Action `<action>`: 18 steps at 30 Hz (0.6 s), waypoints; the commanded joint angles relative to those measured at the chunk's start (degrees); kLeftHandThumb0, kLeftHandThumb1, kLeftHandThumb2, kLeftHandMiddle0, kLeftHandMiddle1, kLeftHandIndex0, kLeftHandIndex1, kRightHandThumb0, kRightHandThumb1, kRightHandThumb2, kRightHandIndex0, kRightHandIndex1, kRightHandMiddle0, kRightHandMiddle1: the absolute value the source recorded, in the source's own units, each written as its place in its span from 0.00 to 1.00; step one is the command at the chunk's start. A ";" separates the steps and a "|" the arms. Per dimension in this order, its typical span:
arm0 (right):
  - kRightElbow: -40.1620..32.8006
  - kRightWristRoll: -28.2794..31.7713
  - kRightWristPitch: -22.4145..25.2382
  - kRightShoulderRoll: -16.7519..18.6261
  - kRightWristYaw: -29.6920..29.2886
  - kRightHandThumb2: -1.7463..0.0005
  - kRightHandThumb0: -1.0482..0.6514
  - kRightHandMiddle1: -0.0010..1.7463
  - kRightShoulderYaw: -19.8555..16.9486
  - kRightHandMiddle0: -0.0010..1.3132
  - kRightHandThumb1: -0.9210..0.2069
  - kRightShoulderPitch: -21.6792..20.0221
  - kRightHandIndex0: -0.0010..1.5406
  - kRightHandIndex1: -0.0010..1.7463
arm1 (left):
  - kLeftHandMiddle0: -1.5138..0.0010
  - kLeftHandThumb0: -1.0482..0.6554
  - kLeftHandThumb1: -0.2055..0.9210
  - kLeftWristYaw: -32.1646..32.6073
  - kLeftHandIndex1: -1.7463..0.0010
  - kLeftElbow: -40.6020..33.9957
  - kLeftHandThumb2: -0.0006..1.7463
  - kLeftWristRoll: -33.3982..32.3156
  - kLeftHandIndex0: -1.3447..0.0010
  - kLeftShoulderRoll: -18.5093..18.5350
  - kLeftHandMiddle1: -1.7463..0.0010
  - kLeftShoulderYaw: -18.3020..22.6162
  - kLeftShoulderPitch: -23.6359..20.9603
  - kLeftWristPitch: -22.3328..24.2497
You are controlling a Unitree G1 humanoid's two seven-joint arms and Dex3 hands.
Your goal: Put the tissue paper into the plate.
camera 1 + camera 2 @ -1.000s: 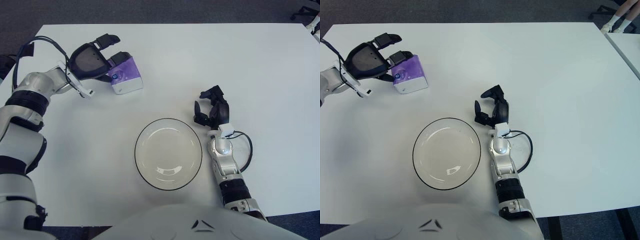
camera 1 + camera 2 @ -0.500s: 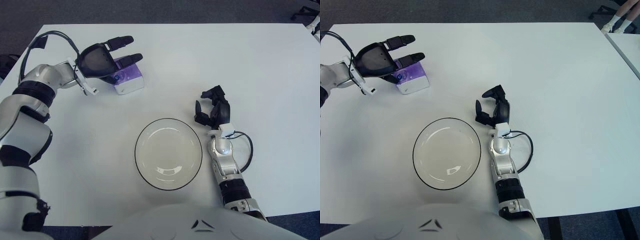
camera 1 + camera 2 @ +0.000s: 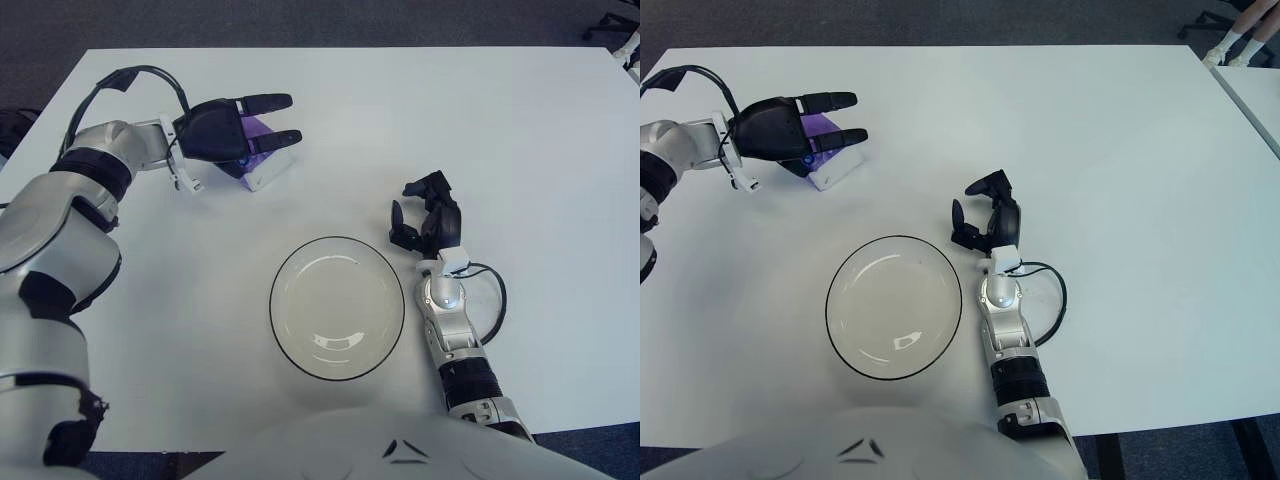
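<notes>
The tissue pack (image 3: 262, 170), purple on top with a white side, lies on the white table at the far left. My left hand (image 3: 272, 120) lies over it with the palm covering most of the pack and the fingers stretched out to the right, not closed around it. The clear glass plate (image 3: 273, 300) with a dark rim sits empty at the near middle, apart from the pack. My right hand (image 3: 425, 218) is held just above the table just right of the plate, fingers curled and holding nothing.
A black cable (image 3: 495, 290) loops beside my right wrist. The table's far edge (image 3: 350, 48) runs along the top, with dark floor beyond it.
My left hand has moved right and turned down over the tissue pack, now covering most of it. The pack has shifted slightly. The right hand has not moved.
</notes>
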 commanded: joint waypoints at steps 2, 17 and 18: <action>7.10 -2.18 -0.28 -0.48 -1.45 0.37 0.61 1.00 -0.49 0.34 0.46 5.97 0.42 0.80 | 1.00 0.00 1.00 3.73 1.00 -0.99 0.30 4.34 1.00 0.33 1.00 -4.68 -2.79 0.90; 7.62 -1.66 -1.11 -0.54 -1.96 0.37 0.61 1.00 -0.23 0.34 0.46 6.24 0.42 0.79 | 1.00 0.00 0.99 -0.64 1.00 -8.18 0.28 7.07 1.00 3.56 1.00 -9.80 -8.71 -6.87; 7.64 -1.67 -1.17 -0.51 -2.01 0.37 0.61 1.00 -0.22 0.34 0.46 6.27 0.43 0.79 | 1.00 0.00 0.99 -1.50 1.00 -8.92 0.28 6.96 1.00 3.95 1.00 -9.62 -8.99 -7.41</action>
